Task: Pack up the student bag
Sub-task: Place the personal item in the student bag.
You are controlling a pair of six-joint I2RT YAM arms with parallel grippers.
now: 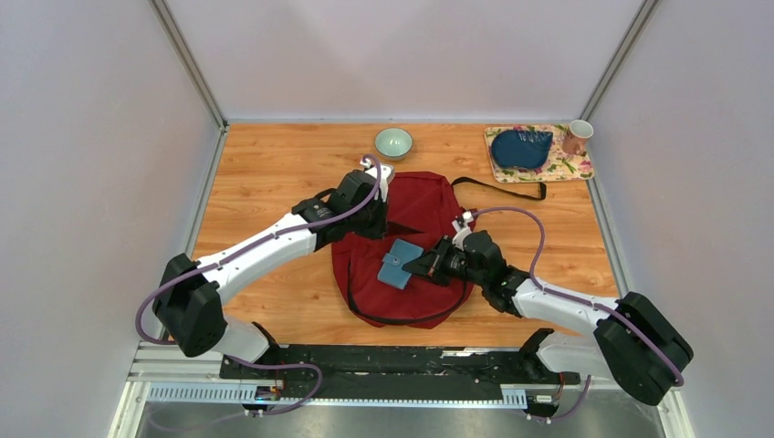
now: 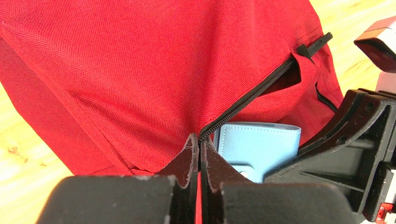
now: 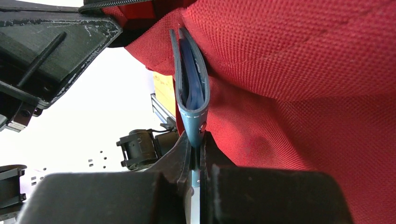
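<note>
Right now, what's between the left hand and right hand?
The light blue notebook, held by the right hand, lying on the student bag that the left hand pinches. Top and left wrist views show it.

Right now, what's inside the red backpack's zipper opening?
Nothing that I can see; the light blue notebook, held by the right fingers, is still outside the student bag. Deeper inside is covered by the red fabric, so any contents cannot be seen.
</note>
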